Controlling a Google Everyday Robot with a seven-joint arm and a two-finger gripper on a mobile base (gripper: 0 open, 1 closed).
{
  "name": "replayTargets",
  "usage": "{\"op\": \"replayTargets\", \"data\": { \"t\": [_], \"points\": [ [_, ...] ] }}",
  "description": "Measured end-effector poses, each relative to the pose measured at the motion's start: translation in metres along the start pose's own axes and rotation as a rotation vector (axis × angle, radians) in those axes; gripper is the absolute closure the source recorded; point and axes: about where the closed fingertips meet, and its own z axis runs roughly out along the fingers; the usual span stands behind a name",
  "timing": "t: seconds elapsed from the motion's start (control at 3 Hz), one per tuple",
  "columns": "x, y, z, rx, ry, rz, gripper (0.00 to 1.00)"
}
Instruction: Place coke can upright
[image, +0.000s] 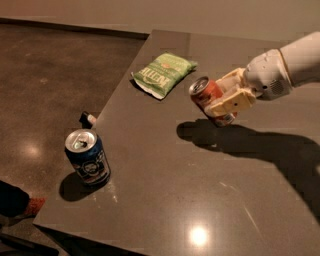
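Where the dark grey surface (165, 200) comes nearest the camera, a bright spot of reflected light (199, 235) sits on it close to the front edge. At the lower left, off the surface and down on the floor, a dark shape with a reddish patch (31, 205) shows only in part, and what it is cannot be told.

A little farther in, near the left front corner, a dark blue can (87, 157) with a white logo stands upright with its silver top opened, casting a shadow to its left. Just beyond the left edge lies a small dark object with a pale tip (87, 118) – too small to identify.

Towards the middle right, a long dark shadow (235, 140) spreads across the surface below the arm. Above it the hand (218, 96), cream-coloured, is closed around the coke can (205, 94), one finger across the front of the can and the other behind it. The coke can is tilted – its silver top points up and to the left, its lower end down and to the right – and it seems to be held just clear of the surface. The white arm (295, 62) reaches in from the right edge.

Farther back, left of the hand and apart from it, a green chip bag (164, 74) lies flat near the left edge. Beyond and to the left stretches the polished brown floor (50, 65).
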Motion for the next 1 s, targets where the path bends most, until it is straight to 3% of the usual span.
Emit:
{"op": "replayTargets", "data": {
  "t": [0.67, 1.0],
  "points": [
    [0.0024, -0.0178, -0.0128, 0.146, -0.353, 0.161, 1.00],
    [0.0095, -0.0203, -0.0151, 0.198, -0.491, 0.199, 1.00]
  ]
}}
